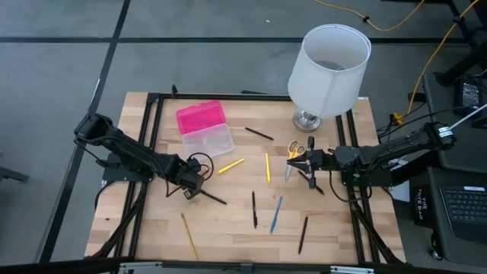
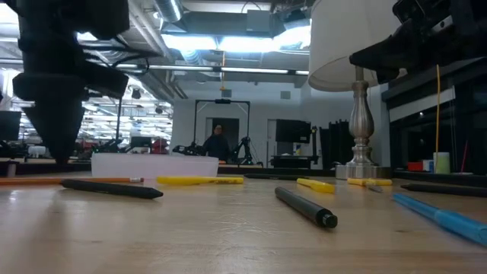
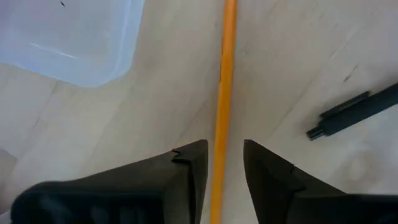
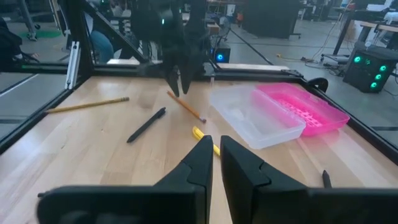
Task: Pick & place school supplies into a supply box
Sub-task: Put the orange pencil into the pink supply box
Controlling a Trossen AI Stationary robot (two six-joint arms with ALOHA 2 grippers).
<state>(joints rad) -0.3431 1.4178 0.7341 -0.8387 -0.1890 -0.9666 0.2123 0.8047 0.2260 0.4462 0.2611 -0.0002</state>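
Note:
The supply box lies open at the table's far left: its pink lid [image 1: 201,117] sits beside the clear base [image 1: 211,141], both also in the right wrist view as lid [image 4: 305,106] and base [image 4: 255,115]. Pens and pencils are scattered over the table, and scissors [image 1: 295,148] lie near the lamp foot. My left gripper [image 1: 189,181] [image 3: 224,149] is low over the table, slightly open, its fingers on either side of an orange pencil [image 3: 225,74] [image 4: 189,109] lying on the wood. My right gripper [image 1: 293,160] [image 4: 216,140] hovers right of centre, shut and empty. My left gripper comes from above with its fingers across the orange pencil's shaft [image 3: 219,180], one on each side. A gap shows beside one finger [image 3: 267,180]. I cannot tell whether the other finger [image 3: 186,180] touches the pencil, which lies flat on the table.
A white lamp [image 1: 327,68] stands at the far right corner. A black pen [image 1: 211,197] [image 3: 354,115] lies just near-side of my left gripper, and a yellow pen [image 1: 230,165] to its right. More pens [image 1: 254,209] [image 1: 275,215] [image 1: 303,234] lie toward the near edge, and a pencil [image 1: 188,236] near left.

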